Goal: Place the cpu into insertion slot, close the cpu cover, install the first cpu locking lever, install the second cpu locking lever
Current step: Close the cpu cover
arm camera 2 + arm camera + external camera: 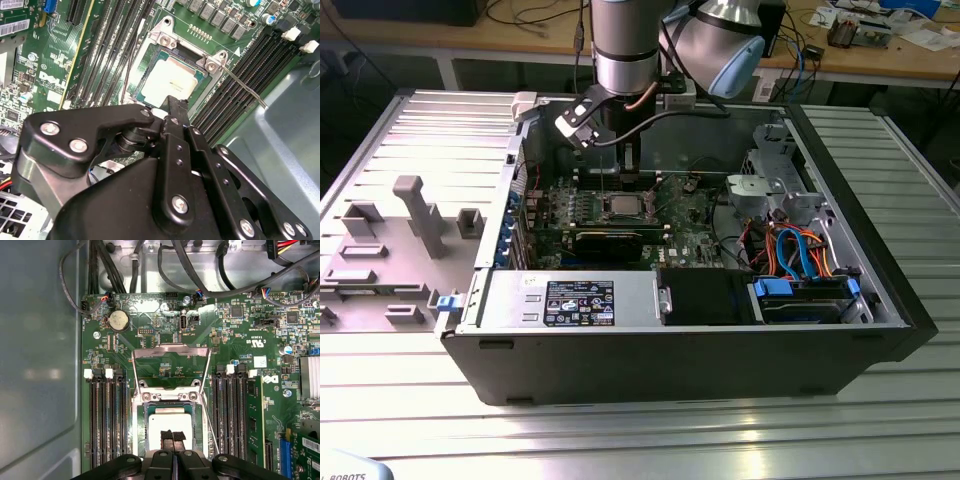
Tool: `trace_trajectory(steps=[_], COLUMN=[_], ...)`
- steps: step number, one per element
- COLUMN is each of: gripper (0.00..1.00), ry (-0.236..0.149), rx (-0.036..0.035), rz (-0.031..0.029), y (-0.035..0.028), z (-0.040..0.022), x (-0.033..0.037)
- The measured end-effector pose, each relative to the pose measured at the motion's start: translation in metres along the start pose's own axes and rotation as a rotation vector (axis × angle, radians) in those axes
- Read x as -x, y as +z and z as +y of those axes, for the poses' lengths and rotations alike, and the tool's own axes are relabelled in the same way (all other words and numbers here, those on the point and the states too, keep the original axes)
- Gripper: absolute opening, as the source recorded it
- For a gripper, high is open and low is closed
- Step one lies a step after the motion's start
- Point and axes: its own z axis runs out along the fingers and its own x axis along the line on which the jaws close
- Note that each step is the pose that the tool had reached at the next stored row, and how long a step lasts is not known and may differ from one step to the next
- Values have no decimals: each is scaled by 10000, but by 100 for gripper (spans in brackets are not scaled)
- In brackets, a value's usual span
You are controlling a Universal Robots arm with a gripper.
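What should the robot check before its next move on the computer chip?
1. The cpu sits in the insertion slot: ok.
2. The cpu cover is closed: not ok, it stands flipped open.
3. The locking lever is latched: not ok, it sticks out free.
4. The tool is over the cpu: ok, and it is shut.
5. The tool touches the cpu: cannot tell.
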Motion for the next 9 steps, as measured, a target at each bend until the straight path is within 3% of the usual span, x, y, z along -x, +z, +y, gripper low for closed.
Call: trace_trajectory(steps=[3,9], gripper=[11,11], ry=[0,1], rx=[-135,-135], rz=[-3,-2], y=[1,2], z=[21,22], x=[0,-1])
